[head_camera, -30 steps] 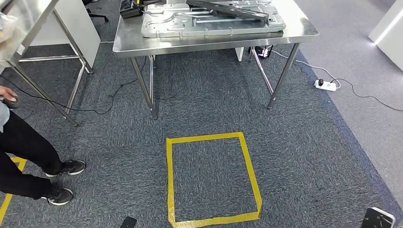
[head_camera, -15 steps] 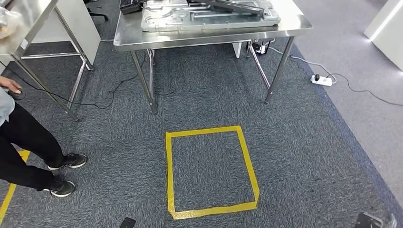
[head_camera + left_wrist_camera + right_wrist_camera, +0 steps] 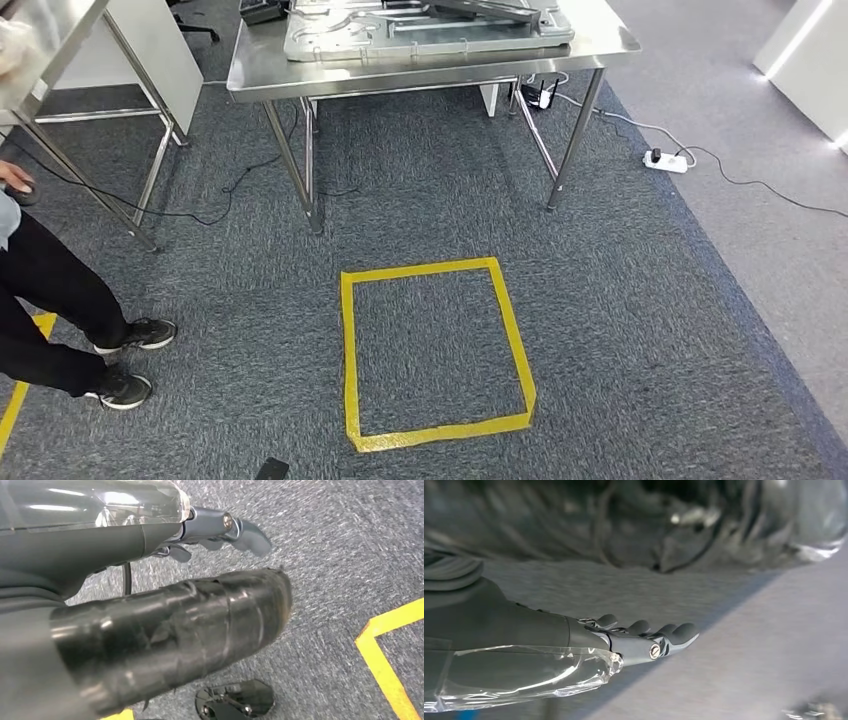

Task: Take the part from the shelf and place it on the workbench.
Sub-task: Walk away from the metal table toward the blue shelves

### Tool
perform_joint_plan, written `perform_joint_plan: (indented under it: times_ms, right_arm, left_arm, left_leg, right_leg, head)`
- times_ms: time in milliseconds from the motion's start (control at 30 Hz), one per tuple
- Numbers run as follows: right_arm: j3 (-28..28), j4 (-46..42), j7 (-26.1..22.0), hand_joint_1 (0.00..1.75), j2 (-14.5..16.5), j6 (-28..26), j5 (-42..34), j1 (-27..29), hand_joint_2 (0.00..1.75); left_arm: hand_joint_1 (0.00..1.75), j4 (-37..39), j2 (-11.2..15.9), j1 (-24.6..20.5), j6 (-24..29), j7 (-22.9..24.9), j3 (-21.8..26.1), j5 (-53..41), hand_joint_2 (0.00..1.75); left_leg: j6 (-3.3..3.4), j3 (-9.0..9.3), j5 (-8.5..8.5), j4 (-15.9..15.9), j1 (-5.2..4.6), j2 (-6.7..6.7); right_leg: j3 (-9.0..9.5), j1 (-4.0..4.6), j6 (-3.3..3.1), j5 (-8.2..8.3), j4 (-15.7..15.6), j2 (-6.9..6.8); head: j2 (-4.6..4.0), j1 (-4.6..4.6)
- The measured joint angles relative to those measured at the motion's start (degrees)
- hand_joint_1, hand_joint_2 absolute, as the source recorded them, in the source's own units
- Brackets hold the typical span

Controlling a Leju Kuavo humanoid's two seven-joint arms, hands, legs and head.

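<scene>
Grey carpet point(image 3: 620, 330) is covering the floor, with a paler strip running along the right side. Over it the left hand point(image 3: 220, 527) is hanging with its dark fingers point(image 3: 250, 532) stretched out straight and holding nothing, its thick tape-wrapped thumb point(image 3: 200, 625) lying alongside them and apart from them. In the right wrist view the right hand point(image 3: 644, 640) is likewise hanging above the carpet, its fingers point(image 3: 674, 630) lying side by side, extended and gripping nothing. A yellow tape square point(image 3: 437, 352) is lying on the carpet in the near middle, and one corner of yellow tape is also showing in the left wrist view. Beyond the square, at the far middle, a steel workbench point(image 3: 250, 75) is standing on thin legs, and a large pressed metal part point(image 3: 420, 30) is resting flat on its top, with a dark long bar lying across its far side. To the far left a second steel table point(image 3: 50, 40) is standing beside a pale cabinet point(image 3: 165, 50). At the near left a person's legs in dark trousers point(image 3: 50, 310) and black shoes point(image 3: 125, 390) are standing on the carpet, near a strip of yellow tape. At the far right a white power strip point(image 3: 665, 160) is lying on the floor, with a cable trailing from it.
</scene>
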Motion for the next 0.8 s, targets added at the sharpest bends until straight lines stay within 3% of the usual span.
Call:
perform_joint_plan:
  times_ms: [67, 133, 233, 267, 300, 333, 400, 467, 600, 667, 733, 767, 800]
  right_arm:
    - [-1.2, 3.2, 0.2, 0.00, -0.7, -0.4, 0.4, -0.2, 0.00]
    - [-2.3, 6.6, 1.8, 0.00, -1.6, -1.1, 1.2, -0.8, 0.00]
    - [-3.7, 12.2, 6.1, 0.00, -2.6, -3.7, 2.9, -1.7, 0.00]
    - [-4.1, 14.2, 7.9, 0.00, -2.7, -4.8, 3.6, -1.8, 0.00]
    - [-4.5, 16.0, 9.7, 0.00, -2.7, -5.9, 4.2, -1.8, 0.00]
    - [-4.8, 17.8, 11.6, 0.00, -2.7, -6.8, 4.8, -1.8, 0.00]
    - [-5.2, 20.9, 15.6, 0.00, -2.4, -7.8, 5.9, -2.0, 0.00]
    - [-5.5, 23.3, 19.7, 0.00, -1.9, -8.1, 6.8, -2.3, 0.00]
    - [-6.1, 26.4, 24.1, 0.00, -0.7, -8.4, 7.8, -2.3, 0.00]
    - [-6.2, 27.2, 24.5, 0.00, -0.3, -8.5, 7.9, -2.4, 0.00]
    - [-6.2, 27.8, 25.1, 0.00, -0.1, -8.4, 8.2, -2.5, 0.00]
    - [-6.2, 28.0, 25.6, 0.00, 0.0, -8.0, 8.4, -2.5, 0.00]
    - [-6.2, 28.2, 26.1, 0.00, 0.1, -7.6, 8.6, -2.5, 0.00]
  left_arm:
    - [0.00, 0.0, -0.1, 0.0, 0.0, 0.0, 0.0, 0.0, 0.00]
    - [0.00, 0.0, -0.2, -0.1, 0.0, 0.1, 0.0, -0.1, 0.00]
    - [0.00, 0.0, -0.2, -0.1, 0.0, 0.2, 0.1, -0.3, 0.00]
    - [0.00, 0.0, -0.2, 0.0, -0.1, 0.3, 0.1, -0.3, 0.00]
    - [0.00, 0.0, -0.3, 0.0, -0.1, 0.3, 0.1, -0.4, 0.00]
    - [0.00, 0.0, -0.3, 0.0, -0.1, 0.4, 0.2, -0.4, 0.00]
    - [0.00, 0.0, -0.4, 0.0, -0.2, 0.6, 0.3, -0.5, 0.00]
    - [0.00, 0.0, -0.4, -0.1, -0.2, 0.6, 0.4, -0.7, 0.00]
    - [0.00, 0.0, -0.4, -0.2, -0.2, 0.6, 0.4, -0.9, 0.00]
    - [0.00, 0.0, -0.4, -0.2, -0.2, 0.6, 0.4, -0.9, 0.00]
    - [0.00, 0.0, -0.4, -0.1, -0.2, 0.6, 0.4, -0.9, 0.00]
    - [0.00, 0.0, -0.4, 0.0, -0.2, 0.6, 0.4, -1.0, 0.00]
    - [0.00, 0.0, -0.4, 0.0, -0.2, 0.6, 0.4, -1.0, 0.00]
  left_leg:
    - [0.11, 0.27, 0.51, -1.3, 0.13, 0.39]
    - [0.38, 0.57, 1.21, -2.6, 0.50, 1.05]
    - [0.63, 0.24, 1.47, -2.7, 0.56, 1.98]
    - [0.61, 0.10, 1.43, -2.5, 0.60, 2.26]
    - [0.53, -0.02, 1.35, -2.2, 0.68, 2.50]
    - [0.35, -0.12, 1.20, -1.9, 0.79, 2.74]
    - [-0.38, -0.46, 0.58, -0.9, 0.84, 3.24]
    - [-1.20, -0.81, -0.01, 0.1, 0.63, 3.64]
    - [-2.34, -1.14, -0.94, 1.2, 0.84, 3.56]
    - [-2.76, -3.14, -4.23, 5.8, 0.97, 2.57]
    - [-2.89, -6.57, -8.19, 13.6, 0.96, 1.92]
    - [-2.85, -7.84, -9.11, 16.5, 0.96, 1.80]
    - [-2.71, -8.20, -8.88, 17.5, 0.94, 1.74]
  right_leg:
    - [-0.08, -0.05, 0.71, 0.16, -0.1, 0.13]
    - [-1.25, 0.01, 1.24, -1.65, 2.3, -0.14]
    - [-5.86, -0.33, 1.93, -6.58, 12.2, -0.44]
    - [-6.70, -0.50, 2.18, -6.89, 14.2, -0.47]
    - [-6.56, -0.72, 2.42, -6.13, 14.1, -0.58]
    - [-5.31, -0.99, 2.65, -4.46, 11.8, -0.83]
    - [-1.70, -1.29, 2.89, -1.42, 4.7, -1.94]
    - [-0.14, -1.14, 2.20, -0.73, 1.4, -2.40]
    - [-0.63, -0.90, 0.28, -0.45, 1.2, -1.55]
    - [-0.96, -0.96, -0.44, -0.05, 1.0, -1.15]
    - [-1.41, -0.76, -0.83, 0.19, 1.0, -0.64]
    - [-1.56, -0.64, -0.93, 0.28, 1.1, -0.35]
    - [-1.65, -0.53, -0.97, 0.35, 1.1, -0.01]
  head:
    - [-0.01, 0.01]
    - [-0.01, 0.05]
    - [-0.01, 0.08]
    - [-0.01, 0.08]
    - [-0.01, 0.08]
    - [-0.01, 0.07]
    - [0.00, 0.08]
    - [-0.01, 0.03]
    - [0.00, -0.01]
    - [-0.01, -0.02]
    - [-0.01, -0.02]
    - [-0.01, -0.02]
    - [0.00, -0.02]
